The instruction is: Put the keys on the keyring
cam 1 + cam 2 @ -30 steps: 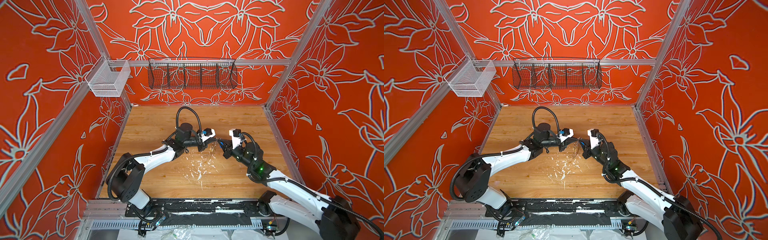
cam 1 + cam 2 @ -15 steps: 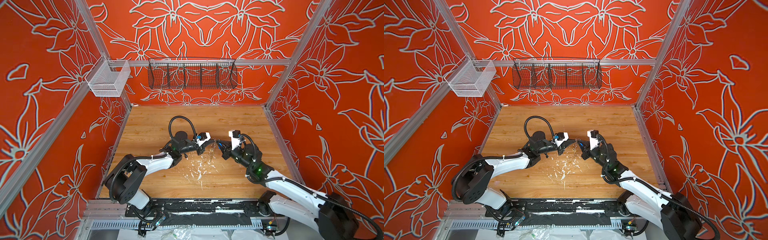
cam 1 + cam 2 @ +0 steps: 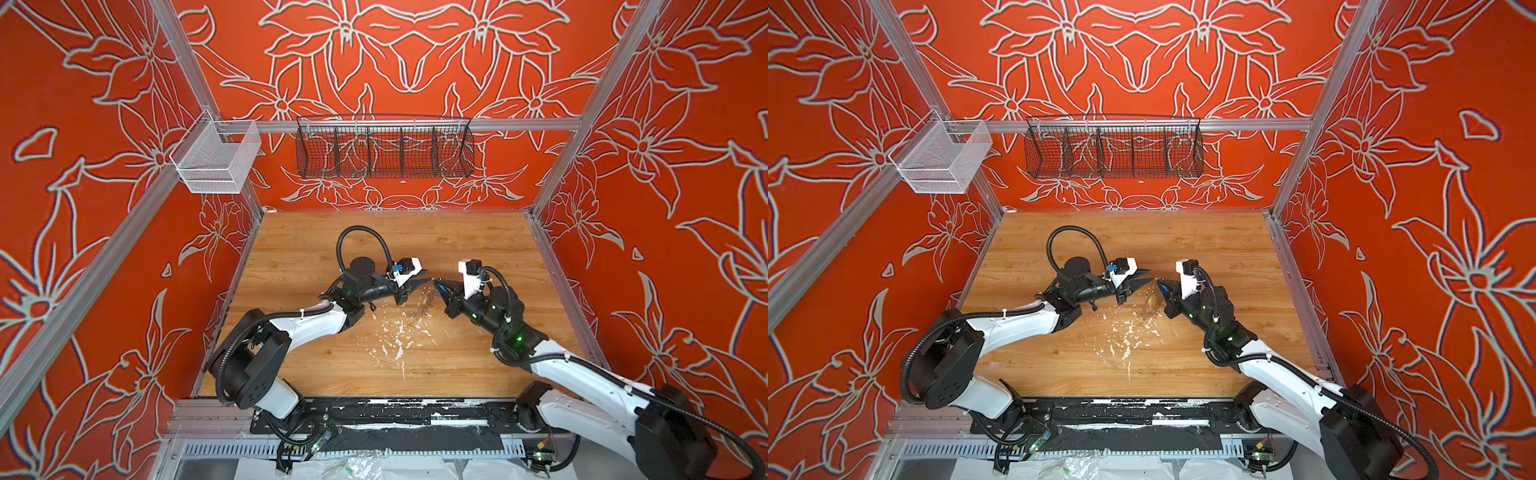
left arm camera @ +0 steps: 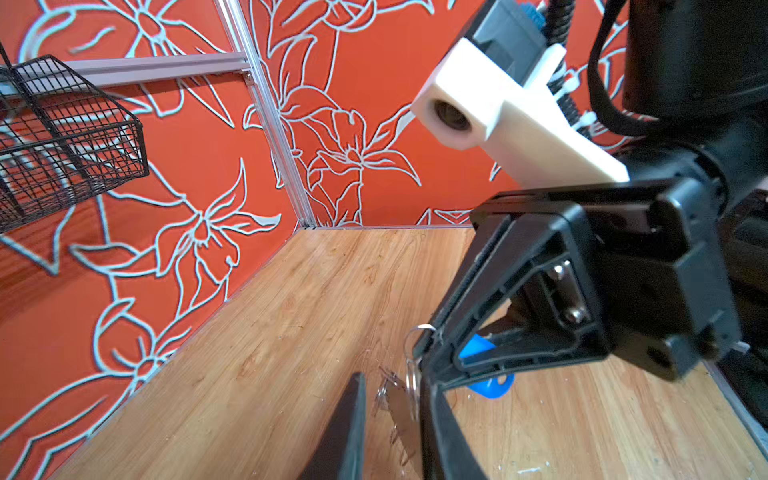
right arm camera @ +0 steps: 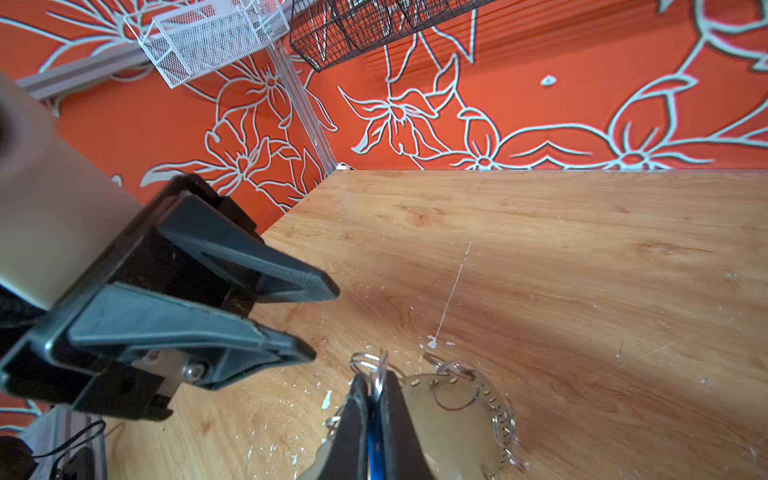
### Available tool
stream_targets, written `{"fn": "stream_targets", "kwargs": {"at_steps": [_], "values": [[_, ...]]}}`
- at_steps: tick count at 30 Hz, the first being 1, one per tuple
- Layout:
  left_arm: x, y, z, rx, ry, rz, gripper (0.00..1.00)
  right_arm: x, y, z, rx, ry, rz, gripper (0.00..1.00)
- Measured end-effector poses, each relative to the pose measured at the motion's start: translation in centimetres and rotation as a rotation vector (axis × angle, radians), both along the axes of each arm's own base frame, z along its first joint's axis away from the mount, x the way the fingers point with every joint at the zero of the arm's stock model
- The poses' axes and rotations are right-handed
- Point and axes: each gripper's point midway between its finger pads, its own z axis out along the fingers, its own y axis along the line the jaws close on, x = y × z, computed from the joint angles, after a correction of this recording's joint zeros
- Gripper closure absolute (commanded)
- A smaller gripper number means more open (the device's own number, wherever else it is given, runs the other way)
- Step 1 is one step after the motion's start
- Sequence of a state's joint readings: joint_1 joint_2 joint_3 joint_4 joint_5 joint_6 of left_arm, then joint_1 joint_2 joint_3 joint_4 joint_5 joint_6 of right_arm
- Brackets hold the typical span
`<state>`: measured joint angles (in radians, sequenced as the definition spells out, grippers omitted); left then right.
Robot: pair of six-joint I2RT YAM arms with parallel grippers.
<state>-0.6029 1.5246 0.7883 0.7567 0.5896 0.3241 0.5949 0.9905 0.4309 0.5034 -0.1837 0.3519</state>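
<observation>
Near the middle of the light wooden worktop, a little toward its right edge, the two grippers face each other tip to tip without touching.

The right gripper has its two black fingers pressed together on the key with the blue oval plastic tag. The tag sits between the fingers, and the thin silver wire ring of this key stands out beyond the fingertips. The metal blade of the key is hidden.

The left gripper has its two black fingers apart, and there is nothing between them. It hangs above the wood, just beside the wire ring.

The keyring, a flat grey round plate with small holes and wire loops along its edge, is just beside the right gripper's fingertips, on the side toward the left gripper. I cannot tell if it lies on the wood or hangs from a loop.

Small white flecks are scattered on the worktop between the grippers and the front edge.
</observation>
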Motion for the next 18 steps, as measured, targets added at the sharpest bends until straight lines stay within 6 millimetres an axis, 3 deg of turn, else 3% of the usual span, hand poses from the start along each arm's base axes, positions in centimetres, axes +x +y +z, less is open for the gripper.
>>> {"fn": "stream_targets", "kwargs": {"at_steps": [18], "values": [[-0.38, -0.46, -0.73, 0.129, 0.027, -0.059, 0.79, -0.23, -0.17, 0.44, -0.036, -0.020, 0.006, 1.00]]}}
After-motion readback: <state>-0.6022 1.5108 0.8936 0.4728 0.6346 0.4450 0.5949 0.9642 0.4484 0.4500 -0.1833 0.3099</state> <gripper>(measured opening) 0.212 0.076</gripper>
